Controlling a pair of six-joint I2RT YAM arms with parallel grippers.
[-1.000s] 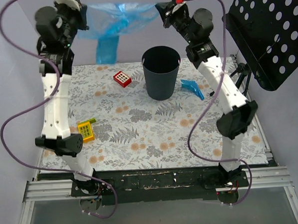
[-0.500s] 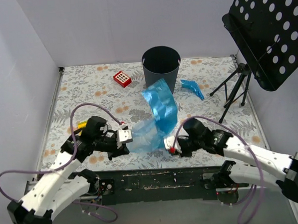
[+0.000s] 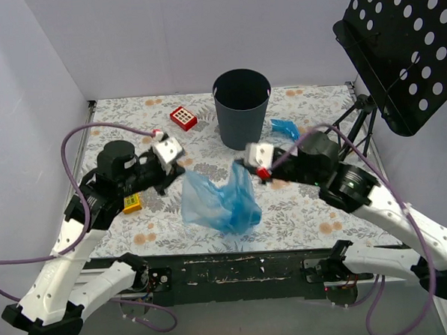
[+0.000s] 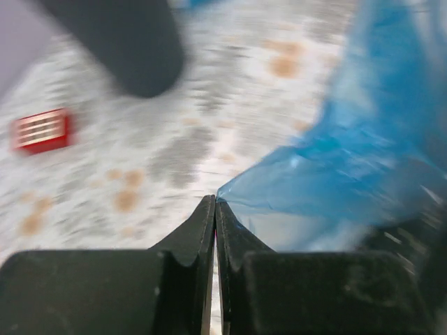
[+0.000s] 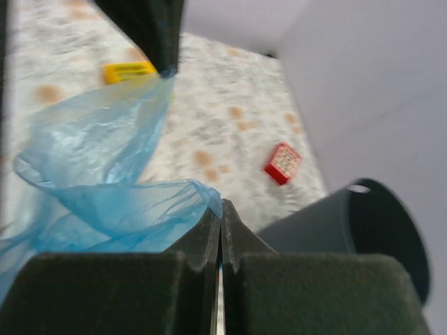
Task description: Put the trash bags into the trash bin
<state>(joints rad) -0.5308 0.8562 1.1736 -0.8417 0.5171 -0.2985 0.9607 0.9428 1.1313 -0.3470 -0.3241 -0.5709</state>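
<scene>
Trash bag (image 3: 224, 203) sags between both jaws, each clenched on a corner; second bag (image 3: 284, 126) half-hidden behind right arm (image 3: 379, 208)

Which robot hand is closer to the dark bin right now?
Right. The right gripper sits just in front of the trash bin, pinching one corner of the blue trash bag. The left gripper holds the other corner, farther off to the bin's left.

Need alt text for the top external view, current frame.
A spread blue trash bag hangs between the left hand and right hand, each shut on an upper edge, over the floral table. The dark trash bin stands behind, with a second folded blue bag to its right.
</scene>
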